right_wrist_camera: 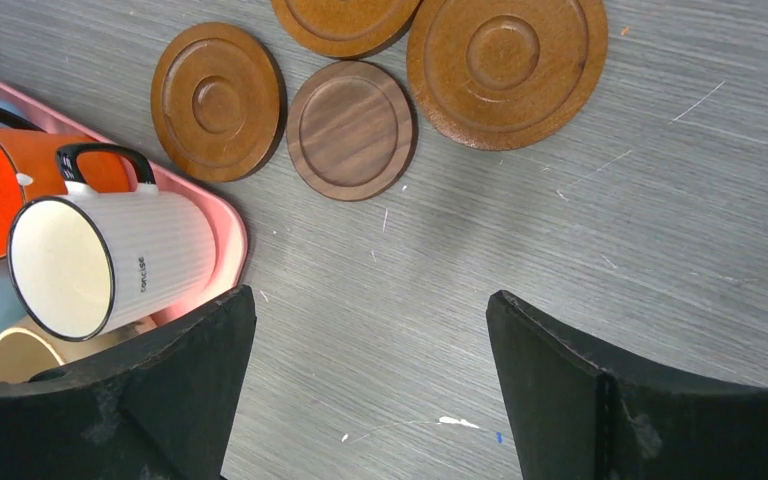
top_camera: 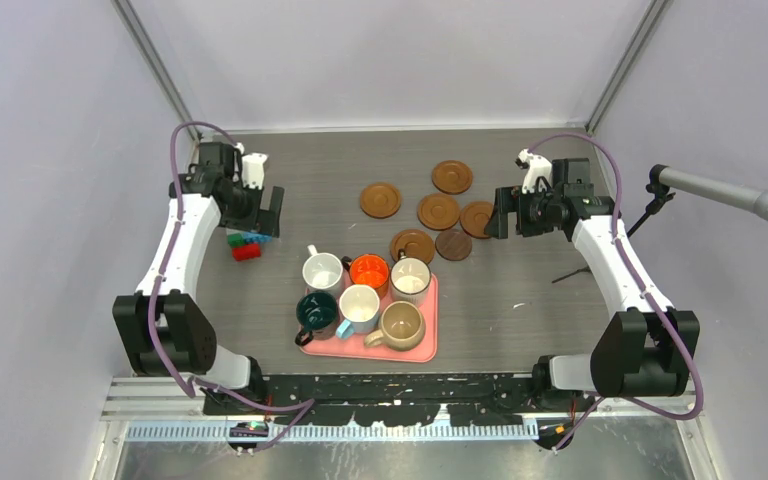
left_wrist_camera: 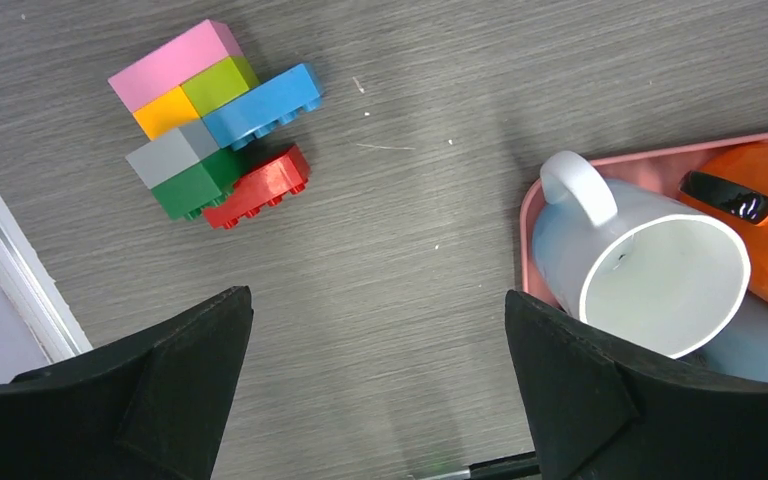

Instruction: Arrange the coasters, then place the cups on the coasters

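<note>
Six cups [top_camera: 359,305] sat crammed on the pink tray [top_camera: 428,352], probably just staging, while six coasters [top_camera: 438,211] lay loosely clumped beyond it (not arranged yet). Left gripper [top_camera: 263,213] and right gripper [top_camera: 505,214] both hung wide open and empty, the right one nearest the coasters.

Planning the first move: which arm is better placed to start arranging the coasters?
Right, probably. The open right gripper hovers beside the coasters, several showing in its wrist view. The open left gripper hangs near the toy blocks, farther from the coasters.
</note>
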Available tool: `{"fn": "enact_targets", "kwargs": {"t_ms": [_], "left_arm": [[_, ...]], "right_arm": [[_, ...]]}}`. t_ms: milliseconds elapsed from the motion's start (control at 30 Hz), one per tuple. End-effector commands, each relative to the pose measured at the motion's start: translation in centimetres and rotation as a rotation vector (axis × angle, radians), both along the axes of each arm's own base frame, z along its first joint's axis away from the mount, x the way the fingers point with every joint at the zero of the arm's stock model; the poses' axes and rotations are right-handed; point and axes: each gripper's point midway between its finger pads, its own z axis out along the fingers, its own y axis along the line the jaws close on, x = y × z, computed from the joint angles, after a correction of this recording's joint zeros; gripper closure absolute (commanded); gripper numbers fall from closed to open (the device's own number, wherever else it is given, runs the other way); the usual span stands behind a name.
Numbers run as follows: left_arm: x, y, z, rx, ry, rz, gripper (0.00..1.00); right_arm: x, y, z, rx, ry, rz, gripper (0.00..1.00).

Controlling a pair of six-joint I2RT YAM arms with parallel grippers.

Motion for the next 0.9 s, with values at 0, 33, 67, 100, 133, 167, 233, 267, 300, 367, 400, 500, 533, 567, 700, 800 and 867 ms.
{"fn": "enact_targets", "kwargs": {"t_ms": [0,33,67,100,133,167,233,267,300,367,400,500,533,567,700,800,867], "left_arm": [[1.7,-0.1,3.4,0.005,-0.094,-0.033,0.0],[2.1,-0.5,4.5,-0.01,-0.114,-0.047,0.0],[2.3,-1.3,5.5,-0.044,-0.125,-0.082,0.0],[2.5,-2.3,6.7,-0.086,-0.138,-0.123,0.0],[2.6,-3.4,7.9,-0.119,-0.153,-0.168,0.0],[2.6,-4.7,9.1,-0.142,-0.166,-0.227,0.0],[2.2,-7.7,10.8,-0.143,-0.186,-0.364,0.0],[1.9,-9.0,11.5,-0.12,-0.189,-0.423,0.0],[1.5,-10.4,12.0,-0.103,-0.196,-0.485,0.0],[0.6,-13.7,12.6,-0.09,-0.203,-0.611,0.0],[0.0,-15.5,12.6,-0.085,-0.2,-0.673,0.0],[-2.2,-21.4,11.6,-0.021,-0.184,-0.883,0.0],[-2.9,-23.1,11.1,0.013,-0.183,-0.942,0.0],[-3.5,-24.6,10.5,0.044,-0.18,-0.998,0.0],[-6.4,-31.1,8.0,0.107,-0.169,-1.213,0.0],[-9.0,-35.2,5.7,0.141,-0.145,-1.358,0.0],[-10.7,-37.4,3.7,0.18,-0.114,-1.444,0.0]], "right_arm": [[0.1,0.4,1.5,0.011,-0.03,0.013,0.1],[0.0,0.5,1.7,0.015,-0.035,0.021,0.1],[-0.1,0.7,1.8,0.02,-0.04,0.03,0.1],[-0.2,0.8,1.9,0.026,-0.047,0.038,0.1],[-0.3,0.9,2.0,0.031,-0.053,0.046,0.1],[-0.3,1.1,2.1,0.036,-0.056,0.052,0.1],[-0.3,1.0,2.4,0.048,-0.058,0.052,0.1],[-0.2,0.7,2.6,0.062,-0.059,0.04,0.1],[-0.1,0.4,2.8,0.082,-0.059,0.029,0.1],[0.0,-0.2,3.2,0.118,-0.047,0.011,0.1],[0.1,-0.6,3.5,0.127,-0.047,0.001,0.1],[0.4,-2.0,3.9,0.138,-0.051,-0.042,0.1],[0.5,-2.5,4.0,0.149,-0.05,-0.061,0.1],[0.6,-2.8,4.1,0.177,-0.043,-0.075,0.1],[1.1,-4.2,4.4,0.312,0.002,-0.139,0.1],[1.1,-4.6,4.3,0.307,-0.003,-0.151,0.1],[1.2,-4.8,4.3,0.301,-0.012,-0.161,0.1]]}}
